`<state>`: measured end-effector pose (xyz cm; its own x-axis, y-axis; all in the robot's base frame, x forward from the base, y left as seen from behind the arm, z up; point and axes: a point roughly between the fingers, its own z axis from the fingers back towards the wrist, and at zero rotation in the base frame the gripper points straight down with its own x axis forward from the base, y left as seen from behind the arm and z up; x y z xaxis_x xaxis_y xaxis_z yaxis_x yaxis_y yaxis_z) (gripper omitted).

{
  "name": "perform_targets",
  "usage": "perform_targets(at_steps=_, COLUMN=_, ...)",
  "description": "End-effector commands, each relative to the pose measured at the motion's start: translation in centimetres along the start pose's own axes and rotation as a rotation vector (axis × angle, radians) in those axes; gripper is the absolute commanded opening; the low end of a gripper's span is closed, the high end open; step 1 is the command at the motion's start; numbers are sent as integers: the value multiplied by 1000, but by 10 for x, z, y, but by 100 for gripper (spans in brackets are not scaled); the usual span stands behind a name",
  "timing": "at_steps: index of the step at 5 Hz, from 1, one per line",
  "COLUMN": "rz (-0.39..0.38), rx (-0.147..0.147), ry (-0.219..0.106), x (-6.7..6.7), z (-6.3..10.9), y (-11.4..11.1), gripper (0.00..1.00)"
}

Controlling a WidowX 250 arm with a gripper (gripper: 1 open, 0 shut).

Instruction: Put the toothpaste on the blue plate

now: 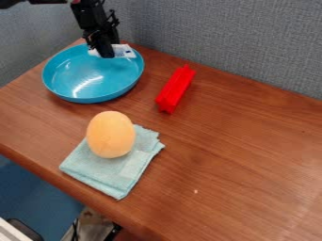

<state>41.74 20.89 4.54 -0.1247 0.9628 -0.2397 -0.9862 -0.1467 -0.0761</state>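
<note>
The blue plate (78, 83) sits at the table's back left. My black gripper (108, 51) points steeply down over the plate's far right rim. Its fingers are shut on the toothpaste (126, 55), a small white tube with blue print that pokes out to the right of the fingertips, just above the rim. The part of the tube between the fingers is hidden, and I cannot tell whether it touches the plate.
A long red bar (175, 88) lies to the right of the plate. An orange egg-shaped object (111, 134) rests on a pale teal folded cloth (116, 162) near the front edge. A grey wall runs behind the wooden table (239, 151).
</note>
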Motion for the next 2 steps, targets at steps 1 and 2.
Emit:
perform_targets(at_steps=1, rz=-7, rx=-125, ry=-38, x=-3, z=60, y=-8, gripper=0)
perform_targets(at_steps=2, rz=0, rx=-125, ry=-34, x=-3, z=60, y=-8, gripper=0)
